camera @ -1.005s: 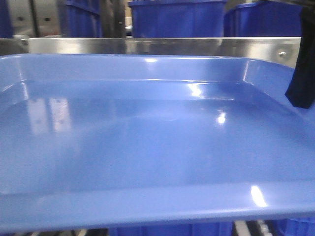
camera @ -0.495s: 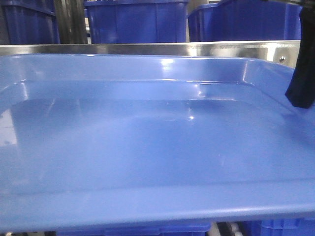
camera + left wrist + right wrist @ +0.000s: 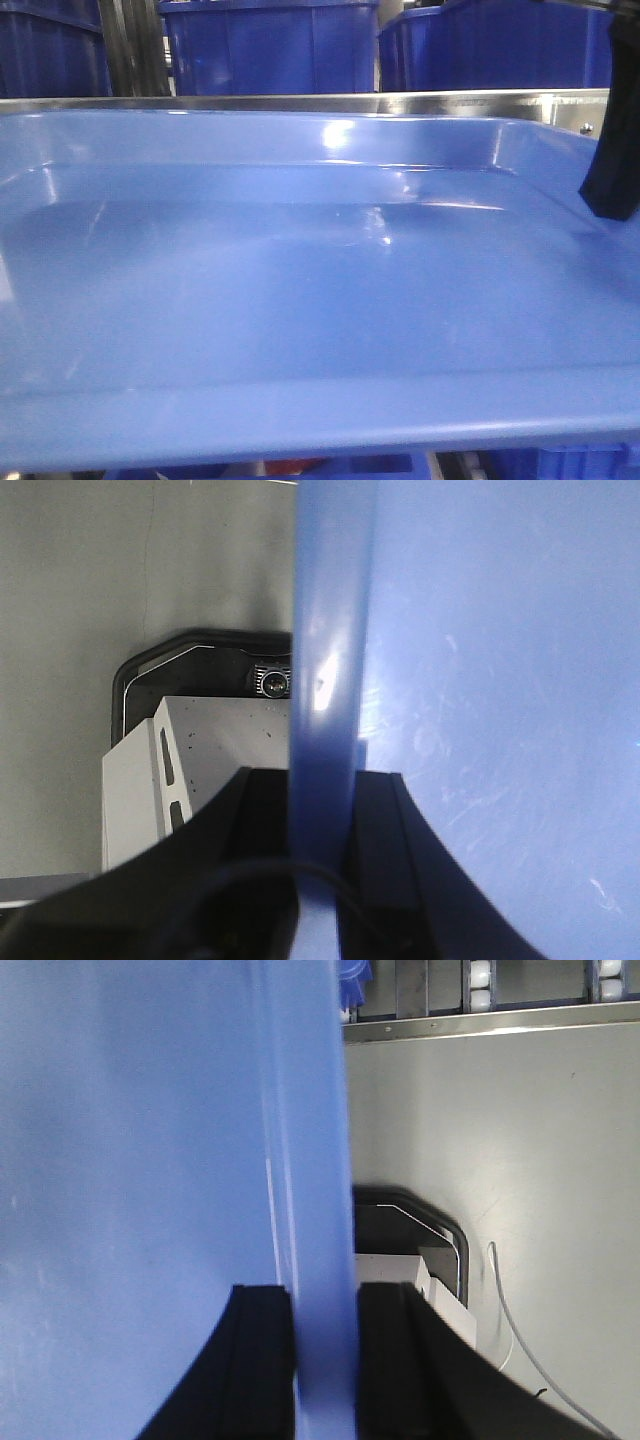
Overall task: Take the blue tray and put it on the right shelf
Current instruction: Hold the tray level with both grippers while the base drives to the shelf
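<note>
I have the blue tray (image 3: 300, 300) off any surface, level and filling nearly the whole front view. The left end effector (image 3: 322, 780) is clenched on the tray's left rim, one black finger (image 3: 255, 810) on each side of the rolled edge. The right end effector (image 3: 325, 1295) grips the right rim the same way. The tray's far edge sits just in front of the right shelf (image 3: 300, 102), whose steel front rail shows as a thin strip above the rim, with one screw (image 3: 587, 128) near the far right corner. I cannot tell whether rim and rail touch. Dark blue bins (image 3: 270, 45) stand close behind the rail.
</note>
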`<state>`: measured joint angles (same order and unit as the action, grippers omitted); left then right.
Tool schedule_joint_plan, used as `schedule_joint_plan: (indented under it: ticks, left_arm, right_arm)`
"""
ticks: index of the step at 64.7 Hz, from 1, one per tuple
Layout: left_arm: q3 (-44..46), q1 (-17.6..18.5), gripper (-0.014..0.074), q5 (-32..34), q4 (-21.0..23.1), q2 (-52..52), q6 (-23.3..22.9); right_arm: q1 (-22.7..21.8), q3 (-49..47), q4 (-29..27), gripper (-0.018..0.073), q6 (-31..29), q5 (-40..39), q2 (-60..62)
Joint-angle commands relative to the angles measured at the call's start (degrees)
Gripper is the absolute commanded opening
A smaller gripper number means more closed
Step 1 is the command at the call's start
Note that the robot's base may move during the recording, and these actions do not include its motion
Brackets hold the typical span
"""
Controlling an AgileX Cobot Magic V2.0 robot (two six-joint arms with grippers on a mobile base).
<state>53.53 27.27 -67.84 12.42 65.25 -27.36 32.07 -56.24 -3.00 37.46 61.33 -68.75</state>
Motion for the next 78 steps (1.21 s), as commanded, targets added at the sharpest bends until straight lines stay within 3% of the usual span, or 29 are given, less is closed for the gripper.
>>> schedule_joint_plan:
  ticks: [1,78]
  left_arm:
    - [1.4,-0.5,-0.0048,-8.9,-3.8,-1.3,-0.8]
    - [1.4,-0.5,-0.0048,-8.6,-3.8,-1.3,-0.8]
  right_arm:
    - [-0.5,-1.4,5.2,0.0141,0.4,1.1,1.4]
    - [-0.5,-1.4,5.1,0.0141,0.4,1.3,1.4]
